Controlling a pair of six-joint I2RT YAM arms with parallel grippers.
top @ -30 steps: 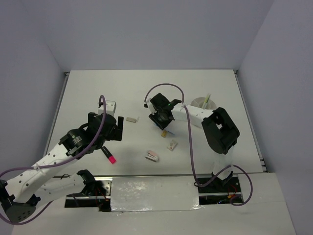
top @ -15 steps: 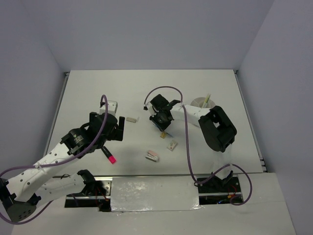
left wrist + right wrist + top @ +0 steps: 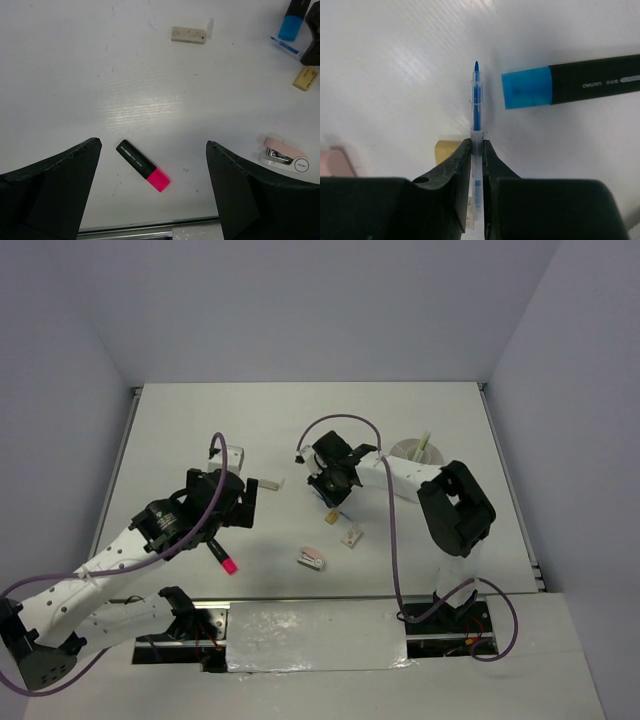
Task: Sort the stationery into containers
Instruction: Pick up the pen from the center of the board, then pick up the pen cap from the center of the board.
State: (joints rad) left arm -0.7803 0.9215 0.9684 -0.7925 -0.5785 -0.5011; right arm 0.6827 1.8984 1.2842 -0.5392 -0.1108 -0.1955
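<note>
Right tool [image 3: 476, 143] closed onto blue pen [image 3: 476, 95]; left tool [image 3: 152, 146] wide.

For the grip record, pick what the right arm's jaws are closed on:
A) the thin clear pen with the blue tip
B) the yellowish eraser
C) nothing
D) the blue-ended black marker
A: in the right wrist view the right gripper has its jaws pinched on the thin clear pen, while the blue-ended black marker lies free beside it.
</note>
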